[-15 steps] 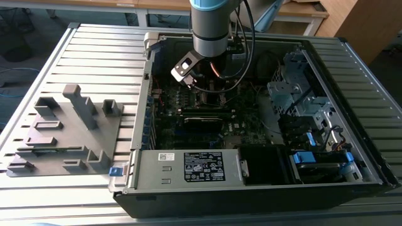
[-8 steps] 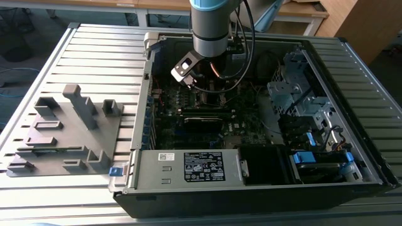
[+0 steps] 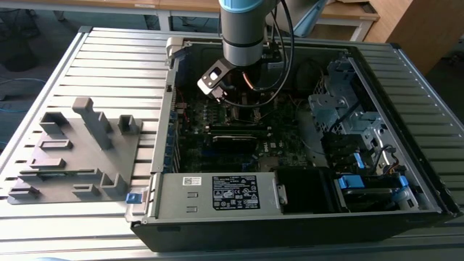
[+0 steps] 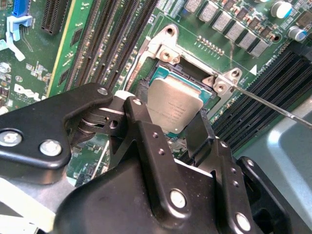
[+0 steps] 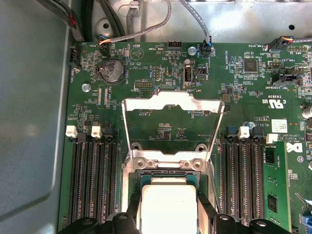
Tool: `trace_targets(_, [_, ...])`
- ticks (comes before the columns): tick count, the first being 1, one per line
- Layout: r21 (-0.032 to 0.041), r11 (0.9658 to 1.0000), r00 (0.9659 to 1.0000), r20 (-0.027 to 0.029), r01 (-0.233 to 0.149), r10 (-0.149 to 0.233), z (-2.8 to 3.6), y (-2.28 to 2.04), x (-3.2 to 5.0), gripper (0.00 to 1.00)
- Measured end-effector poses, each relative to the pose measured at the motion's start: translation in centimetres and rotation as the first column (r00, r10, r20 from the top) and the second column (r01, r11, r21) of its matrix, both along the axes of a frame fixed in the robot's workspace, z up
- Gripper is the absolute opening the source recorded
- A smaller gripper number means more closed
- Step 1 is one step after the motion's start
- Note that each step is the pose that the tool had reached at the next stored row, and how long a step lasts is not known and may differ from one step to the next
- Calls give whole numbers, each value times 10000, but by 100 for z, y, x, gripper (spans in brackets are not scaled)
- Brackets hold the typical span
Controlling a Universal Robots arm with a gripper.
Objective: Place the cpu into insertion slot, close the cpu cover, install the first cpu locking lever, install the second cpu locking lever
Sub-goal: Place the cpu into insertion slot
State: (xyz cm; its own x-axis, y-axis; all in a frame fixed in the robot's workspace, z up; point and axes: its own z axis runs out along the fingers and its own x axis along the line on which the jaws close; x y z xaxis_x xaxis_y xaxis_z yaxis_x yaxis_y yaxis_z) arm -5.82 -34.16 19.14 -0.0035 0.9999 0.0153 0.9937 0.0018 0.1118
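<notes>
A ribbed grey metal table (image 3: 108, 60) carries an open black computer case (image 3: 290, 228). On its green circuit board (image 5: 170, 68), the thin silvery cpu cover (image 5: 173, 100) is swung open. The black claw (image 4: 171, 113) grips the square, dull-silver cpu (image 4: 173, 100), top up, at the black insertion slot (image 4: 162, 74). I cannot tell whether it is seated.

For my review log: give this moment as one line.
gripper: shut on silver-grey square cpu | cpu: at black square insertion slot | silvery frame cpu cover: open

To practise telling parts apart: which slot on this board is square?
The insertion slot, silver-rimmed, under the cpu; the memory slots are long and narrow.
</notes>
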Motion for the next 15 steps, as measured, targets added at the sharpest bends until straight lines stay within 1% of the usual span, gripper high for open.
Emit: trace_targets(15, [1,10000,10000,1,0,0,-3,0,0,54])
